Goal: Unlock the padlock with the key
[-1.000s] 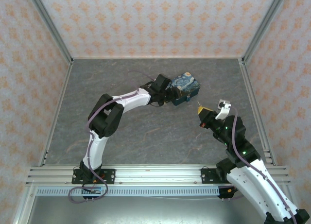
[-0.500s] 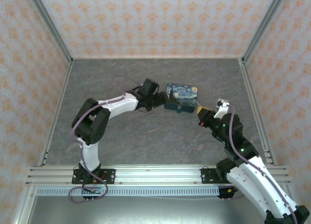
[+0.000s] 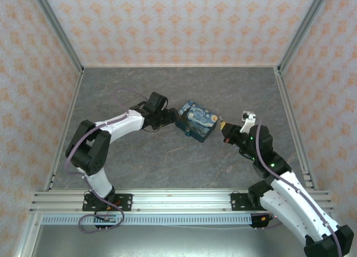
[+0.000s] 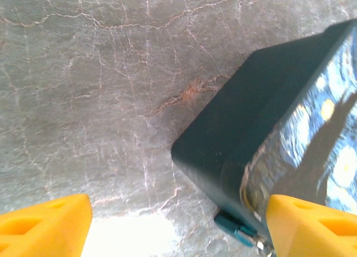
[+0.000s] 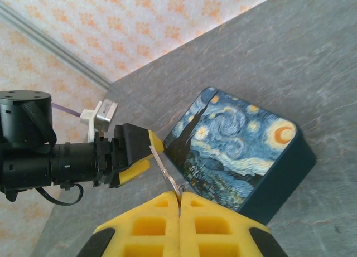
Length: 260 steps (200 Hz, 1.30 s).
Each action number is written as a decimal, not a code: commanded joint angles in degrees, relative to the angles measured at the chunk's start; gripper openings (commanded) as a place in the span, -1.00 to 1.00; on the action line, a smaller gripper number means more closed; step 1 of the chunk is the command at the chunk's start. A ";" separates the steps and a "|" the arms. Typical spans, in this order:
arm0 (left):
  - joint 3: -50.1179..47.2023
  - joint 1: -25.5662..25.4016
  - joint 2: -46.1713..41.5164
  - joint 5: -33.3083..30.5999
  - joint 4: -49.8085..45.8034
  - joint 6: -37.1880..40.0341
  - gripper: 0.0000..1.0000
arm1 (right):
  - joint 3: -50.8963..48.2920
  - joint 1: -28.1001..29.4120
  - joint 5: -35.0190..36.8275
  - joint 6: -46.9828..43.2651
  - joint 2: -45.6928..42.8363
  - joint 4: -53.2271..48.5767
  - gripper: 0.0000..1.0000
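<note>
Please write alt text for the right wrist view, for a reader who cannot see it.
The right gripper, shut, pinches a thin silvery key that points toward the left corner of a dark blue box with a swirling night-sky print on the grey table. The left gripper is beside that corner.

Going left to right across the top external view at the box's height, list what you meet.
left arm → left hand → dark blue box with the swirl painting print → right hand, closed on the key → right arm
</note>
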 commanded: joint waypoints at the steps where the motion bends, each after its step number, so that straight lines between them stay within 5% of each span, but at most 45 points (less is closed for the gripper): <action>1: -3.73 0.02 -6.44 -1.16 4.49 4.19 0.69 | 1.20 -0.08 -6.02 2.87 3.36 5.99 -1.00; 68: -25.73 -0.07 -20.11 8.21 37.63 12.24 0.80 | 2.55 -0.11 -11.23 7.84 22.60 16.48 -1.00; 117: -28.82 -1.81 -22.33 11.20 34.38 23.29 0.81 | 8.19 -0.32 -13.86 8.77 36.61 23.37 -1.00; 159: -30.53 -2.19 -15.74 17.01 42.64 21.69 0.79 | 10.20 -0.36 -11.49 9.43 43.35 26.60 -1.00; 260: -30.09 -6.48 -7.30 16.20 50.48 24.29 0.76 | 9.30 -0.48 -9.50 9.04 51.43 23.66 -1.00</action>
